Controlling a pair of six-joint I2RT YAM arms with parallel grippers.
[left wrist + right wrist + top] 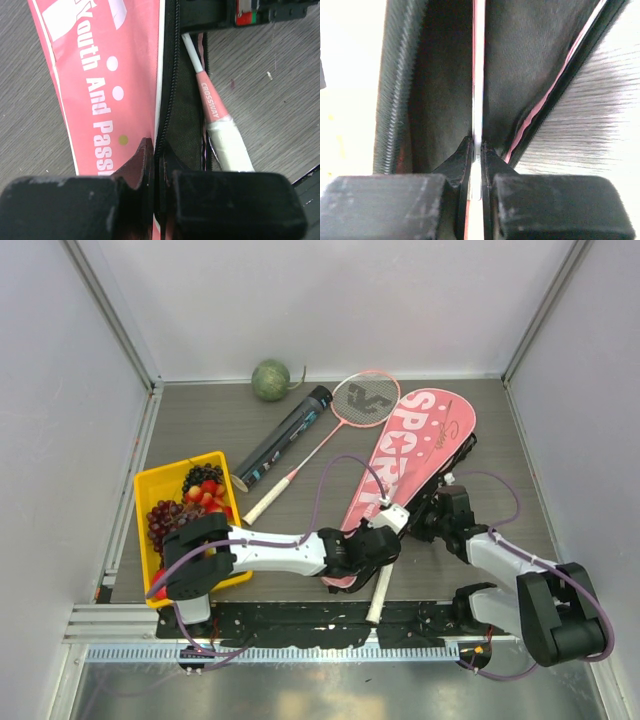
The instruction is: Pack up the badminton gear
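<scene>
The pink "SPORT" bag lies diagonally, its zip open along the right side. My left gripper is shut on the bag's black zip edge. My right gripper is shut on the thin shaft of a racket that lies inside the bag. That racket's white handle sticks out at the near end, also in the left wrist view. The second pink racket lies on the table left of the bag. The black tube lies beside it. No shuttlecocks show.
A yellow fruit tray stands at the near left, beside my left arm. A green melon sits at the back wall. The near table edge has a black rail.
</scene>
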